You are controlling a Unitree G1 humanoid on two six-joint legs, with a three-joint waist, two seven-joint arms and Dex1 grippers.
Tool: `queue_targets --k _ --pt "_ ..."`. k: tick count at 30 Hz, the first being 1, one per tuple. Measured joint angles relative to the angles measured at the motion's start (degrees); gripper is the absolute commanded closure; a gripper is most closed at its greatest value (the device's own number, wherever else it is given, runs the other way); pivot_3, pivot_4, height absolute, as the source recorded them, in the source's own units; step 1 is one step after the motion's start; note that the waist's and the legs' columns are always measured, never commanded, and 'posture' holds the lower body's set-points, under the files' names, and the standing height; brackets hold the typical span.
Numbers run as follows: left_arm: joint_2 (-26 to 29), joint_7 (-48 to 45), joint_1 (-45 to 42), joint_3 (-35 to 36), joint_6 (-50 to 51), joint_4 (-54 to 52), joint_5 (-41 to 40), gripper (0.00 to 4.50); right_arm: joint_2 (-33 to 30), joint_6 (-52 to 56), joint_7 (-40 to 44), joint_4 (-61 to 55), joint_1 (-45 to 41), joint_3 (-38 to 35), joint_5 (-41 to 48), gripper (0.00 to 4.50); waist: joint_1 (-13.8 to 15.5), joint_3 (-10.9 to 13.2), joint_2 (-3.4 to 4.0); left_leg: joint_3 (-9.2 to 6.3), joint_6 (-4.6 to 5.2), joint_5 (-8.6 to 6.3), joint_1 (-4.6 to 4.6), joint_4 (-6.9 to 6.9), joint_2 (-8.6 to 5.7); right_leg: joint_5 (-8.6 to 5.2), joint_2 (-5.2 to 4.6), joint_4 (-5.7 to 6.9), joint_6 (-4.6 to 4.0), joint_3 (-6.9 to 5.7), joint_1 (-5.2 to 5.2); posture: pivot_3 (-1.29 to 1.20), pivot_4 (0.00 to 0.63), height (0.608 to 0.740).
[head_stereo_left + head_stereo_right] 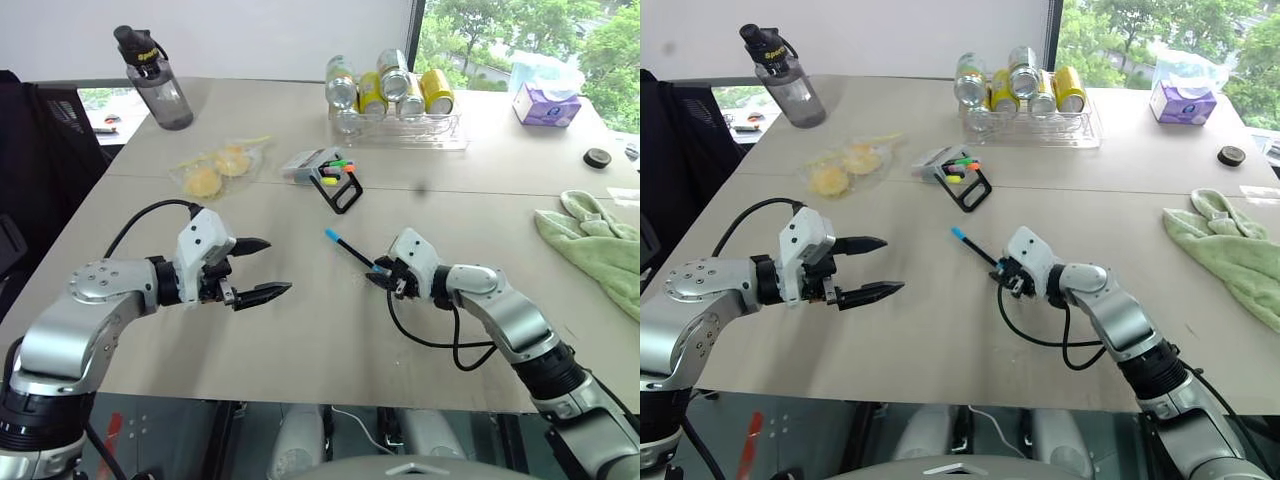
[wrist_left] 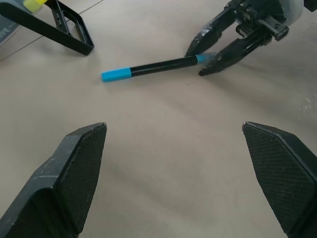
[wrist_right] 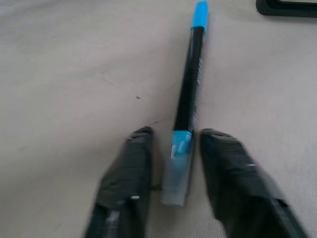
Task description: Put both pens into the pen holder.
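Observation:
A black pen with light-blue ends (image 1: 350, 251) lies flat on the table, near the middle. My right gripper (image 1: 381, 279) is low on the table at the pen's near end. In the right wrist view its two fingers (image 3: 133, 168) stand close on either side of that end of the pen (image 3: 190, 84), closing on it. My left gripper (image 1: 279, 266) hovers open and empty to the left of the pen, its pads (image 2: 79, 163) wide apart. The pen holder (image 1: 338, 187) lies tipped on its side farther back, with short coloured markers at its mouth.
A dark water bottle (image 1: 155, 80) stands at the back left, and a bag of yellow items (image 1: 215, 170) lies in front of it. A clear tray of cans (image 1: 400, 125) and a tissue pack (image 1: 545, 102) are at the back, a green cloth (image 1: 590, 245) at the right.

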Motion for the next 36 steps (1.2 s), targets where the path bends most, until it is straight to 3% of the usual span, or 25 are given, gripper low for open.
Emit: queue_targets --k 13,19,24,36 --pt "0.0 -1.3 -4.0 -2.5 -0.5 2.4 0.3 0.0 1.3 2.3 -1.9 -2.0 2.1 -2.0 0.3 3.48 0.0 0.0 0.0 -0.02 0.21 -0.12 0.01 0.06 -0.01 -0.01 0.0 0.09 0.01 0.01 0.0 0.0 0.15 0.74" --pt "-6.2 1.9 -4.6 -0.8 1.5 4.1 -3.5 0.0 0.6 3.9 -0.8 -4.8 5.9 -7.1 4.8 3.48 0.0 0.0 0.0 -0.07 0.22 -0.13 -0.04 0.08 -0.01 0.0 0.0 0.09 0.01 -0.01 -0.01 0.0 0.15 0.74" --pt "-6.4 2.9 -4.5 -0.4 1.7 4.5 -3.6 0.0 -2.2 4.8 -0.4 -6.2 7.1 -9.1 5.4 3.48 -0.2 0.0 0.0 -0.07 0.22 -0.13 -0.03 0.08 0.0 -0.01 0.01 0.1 0.01 -0.02 -0.01 0.0 0.15 0.74" --pt "-6.0 2.9 -4.5 0.0 1.6 5.6 -3.2 0.0 -1.1 1.6 1.4 -6.1 7.3 -8.0 5.4 3.48 -0.1 0.0 0.0 -0.07 0.23 -0.14 -0.04 0.08 -0.01 -0.01 0.01 0.08 0.02 -0.02 -0.02 0.0 0.15 0.74"
